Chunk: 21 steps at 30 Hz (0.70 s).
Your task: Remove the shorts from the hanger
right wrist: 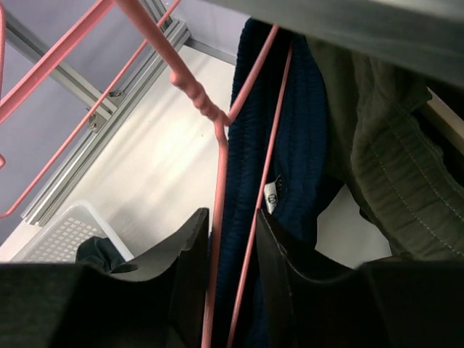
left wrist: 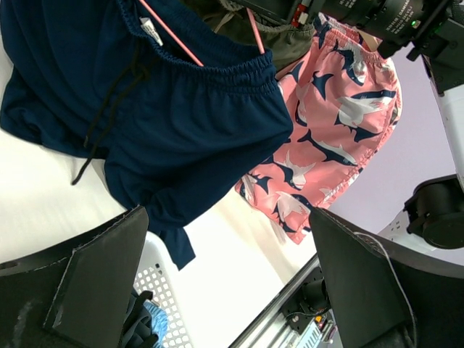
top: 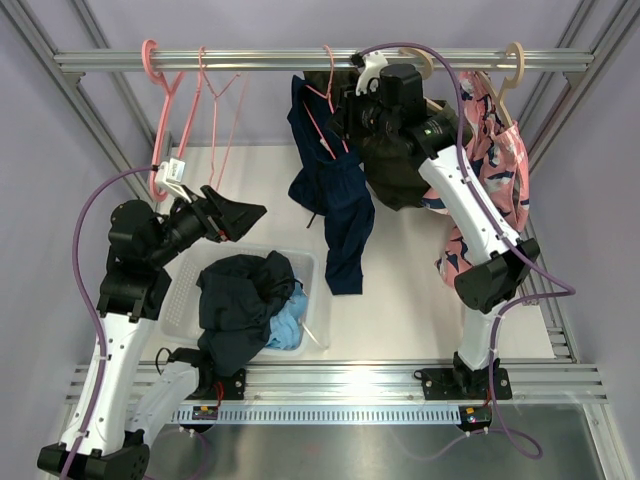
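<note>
Right gripper (right wrist: 230, 214) jaws are narrowed around the pink hanger's (right wrist: 217, 145) 2 wires, with the deep navy shorts (right wrist: 301, 145) hanging just behind; a firm clamp cannot be told. Left gripper (top: 243, 213) gapes wide beside the basket (top: 315, 262), which holds the slate-navy pair (top: 235, 300) and sky-blue pair (top: 290, 325)

No text is showing legibly; the white label (right wrist: 272, 196) on the navy shorts (right wrist: 308, 123) is bearing a mark (too small to read).
</note>
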Motion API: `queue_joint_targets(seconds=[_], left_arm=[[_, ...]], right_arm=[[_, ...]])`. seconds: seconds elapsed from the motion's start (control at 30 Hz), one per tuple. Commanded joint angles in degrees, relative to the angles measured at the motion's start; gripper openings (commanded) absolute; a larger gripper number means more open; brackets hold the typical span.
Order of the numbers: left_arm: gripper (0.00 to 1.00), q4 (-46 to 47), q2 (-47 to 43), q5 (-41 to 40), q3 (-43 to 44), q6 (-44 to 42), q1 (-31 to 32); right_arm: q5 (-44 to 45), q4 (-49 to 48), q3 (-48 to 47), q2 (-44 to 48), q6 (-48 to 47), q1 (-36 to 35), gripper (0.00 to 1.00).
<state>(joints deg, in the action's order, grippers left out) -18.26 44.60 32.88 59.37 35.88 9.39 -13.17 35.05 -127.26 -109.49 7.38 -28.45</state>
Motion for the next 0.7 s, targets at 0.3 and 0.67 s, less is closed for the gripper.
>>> queue_joint_targets(seconds=[0.3,0.67], left_arm=[[0.99,3.3,-0.6,-0.2,0.4,0.2,0.9],[0.99,3.8,0.8,-0.3,1.7,-0.5,1.5]], right_arm=[[-3.2,-11.9,0.2,3.3,0.1,-0.6,0.0],[-7.3,-14.1,3.2,8.3,0.4,-0.6,0.0]])
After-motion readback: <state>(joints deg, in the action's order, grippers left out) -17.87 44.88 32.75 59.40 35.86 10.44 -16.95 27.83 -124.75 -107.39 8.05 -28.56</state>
